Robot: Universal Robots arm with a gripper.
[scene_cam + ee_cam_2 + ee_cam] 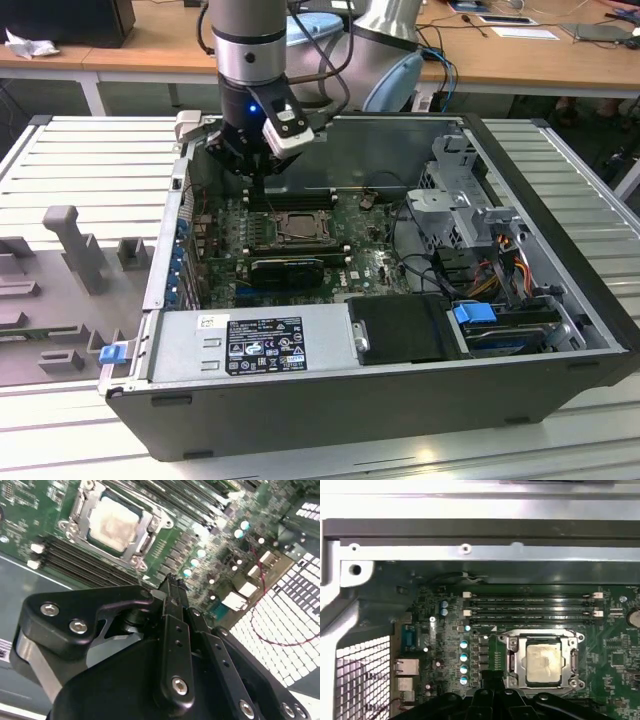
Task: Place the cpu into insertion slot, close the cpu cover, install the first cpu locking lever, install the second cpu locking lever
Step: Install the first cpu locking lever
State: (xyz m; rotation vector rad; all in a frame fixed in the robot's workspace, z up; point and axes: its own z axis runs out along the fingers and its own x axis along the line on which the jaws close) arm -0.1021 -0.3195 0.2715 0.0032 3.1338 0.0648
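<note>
The cpu [114,522] [543,662], a pale beige square, lies flat in the insertion slot [297,229] on the green board. The dull silver cpu cover [78,511] [516,671] lies down around it, and the chip shows through the cover's window. A thin wire lever [138,573] sticks out by one corner of the socket. My gripper [257,188] [172,582] [492,677] hangs just above the board beside the socket, over the memory slots. Its black fingers are shut together with nothing visible between them.
Long black memory slots [530,605] [75,562] run beside the socket. A black graphics card [287,268] sits on the socket's other side. The power supply [250,345], a drive cage [462,190] and the case's perforated wall [285,620] enclose the board. Grey fixtures [70,240] stand at the exterior view's left.
</note>
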